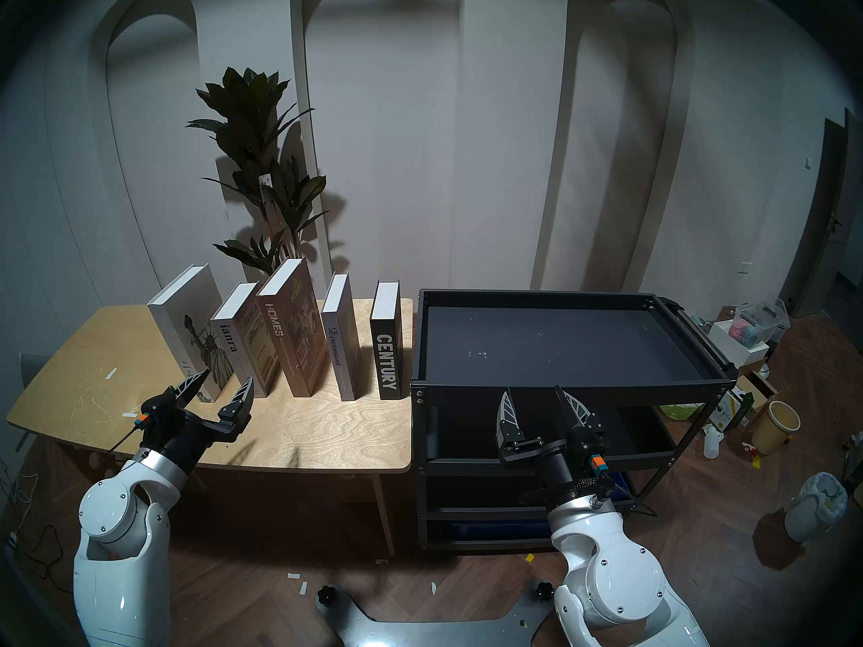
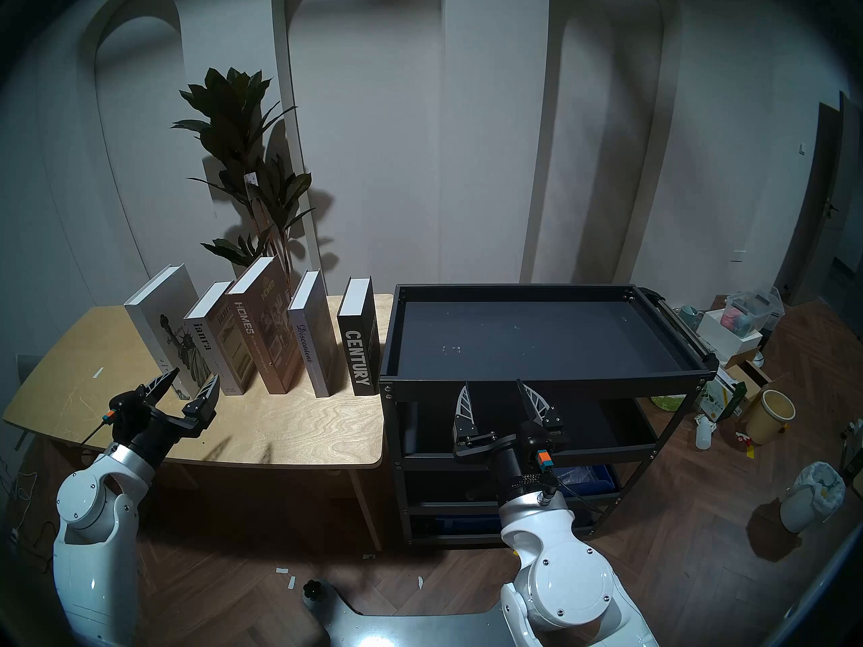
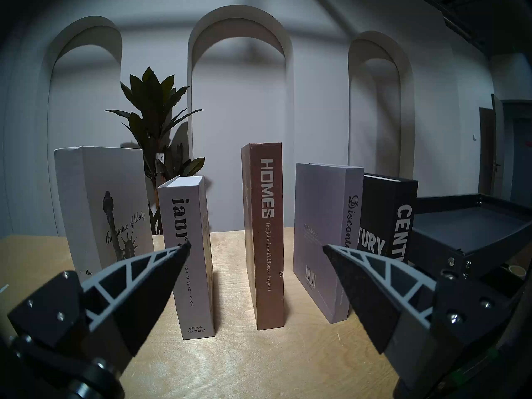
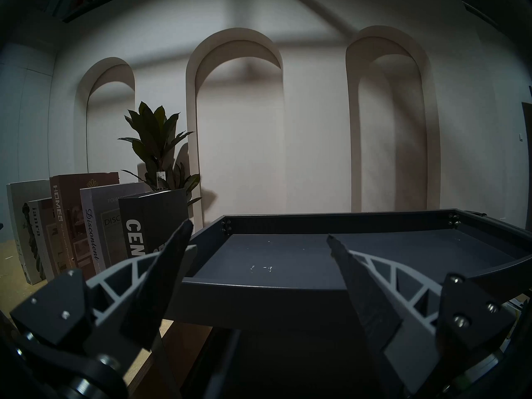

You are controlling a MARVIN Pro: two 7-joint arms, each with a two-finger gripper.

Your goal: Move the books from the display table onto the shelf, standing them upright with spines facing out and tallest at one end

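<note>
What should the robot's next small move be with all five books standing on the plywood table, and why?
Probably ease the left gripper forward toward the HOMES book ahead of its fingertips. Both grippers are open and empty, the cart's top tray holds no books, and the right gripper faces the cart, not the books.

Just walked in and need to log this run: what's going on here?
Nothing has been moved yet. Five books stand upright in a row on the plywood table. The black cart beside it has nothing on its top tray. The left gripper hovers open before the books; the right gripper is open at the cart's front edge.
</note>
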